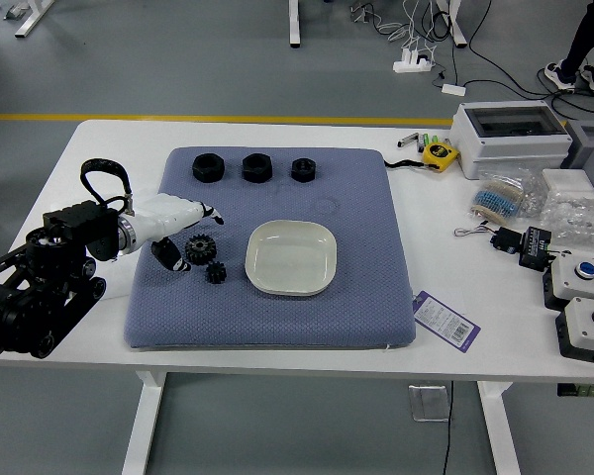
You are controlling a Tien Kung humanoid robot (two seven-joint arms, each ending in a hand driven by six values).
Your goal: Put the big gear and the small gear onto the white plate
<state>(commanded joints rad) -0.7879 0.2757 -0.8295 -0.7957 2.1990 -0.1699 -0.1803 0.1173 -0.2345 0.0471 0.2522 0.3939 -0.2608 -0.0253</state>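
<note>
The left hand [163,226] extends over the left part of the blue mat [307,322]. Its fingers are set wide, thumb apart from the others, gripping nothing. The big gear [200,248] lies on the mat just beside the fingertips. The small gear [216,272] lies nearer, between the big gear and the white plate [291,258], which is located to the right.

no legible text, barcode [462,332] on purple-edged tag [434,313], print too small
</note>
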